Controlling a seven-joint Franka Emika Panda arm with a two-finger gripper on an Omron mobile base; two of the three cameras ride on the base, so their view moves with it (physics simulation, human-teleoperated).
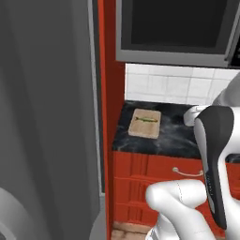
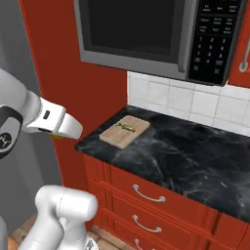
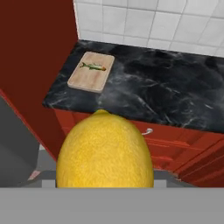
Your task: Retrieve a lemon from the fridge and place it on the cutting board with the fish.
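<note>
The lemon [image 3: 105, 151], yellow and dimpled, looms large at the bottom of the hand view, with my gripper shut on it and the fingertips hidden behind it. In the right base view my gripper [image 2: 68, 128] hangs in the air left of the counter's corner, and a sliver of the lemon [image 2: 57, 137] shows under it. The tan cutting board [image 3: 91, 71] lies at the counter's left end with a thin green fish [image 3: 93, 67] on it. The board [image 1: 145, 123] [image 2: 125, 131] is ahead of and below the hand. The grey fridge [image 1: 47, 117] stands open on the left.
A black marble counter [image 2: 185, 146] tops red drawers [image 2: 146, 195] with pale handles. A tall red panel [image 2: 73, 73] separates fridge and counter. A microwave [image 2: 146, 34] hangs above the counter, over a white tiled backsplash [image 3: 153, 22].
</note>
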